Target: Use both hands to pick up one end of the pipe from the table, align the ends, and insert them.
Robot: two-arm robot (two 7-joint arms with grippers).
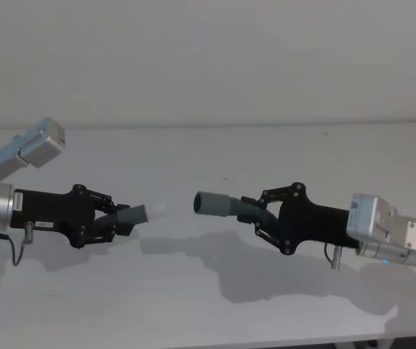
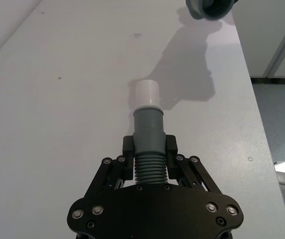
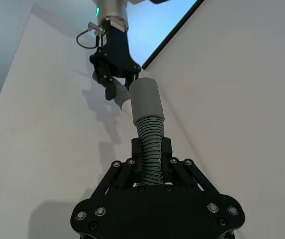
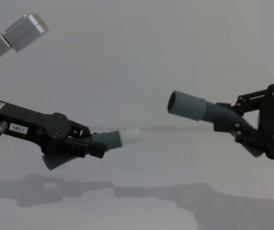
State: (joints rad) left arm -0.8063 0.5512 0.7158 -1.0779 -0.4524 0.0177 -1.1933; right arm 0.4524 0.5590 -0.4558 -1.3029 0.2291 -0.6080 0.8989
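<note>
Clamped at its ribs in the closed fingers of the left gripper point(image 1: 118, 220), left of centre: slimmer hose piece point(image 1: 134, 214), pale tip point(image 4: 131, 135) aimed right. Pinched likewise by the right gripper point(image 1: 255, 212), right of centre: thicker hose piece point(image 1: 219, 204). Both above the tabletop point(image 1: 193, 305), well apart. Advisable: match heights, line up axes, then close slowly.

Light's bright and soft, from above and ahead. Broad soft-edged shadows point(image 1: 266, 280) on the table point(image 1: 193, 145), falling toward me. Pale tip of my left pipe piece point(image 4: 109, 139) nearly washes out against it.
</note>
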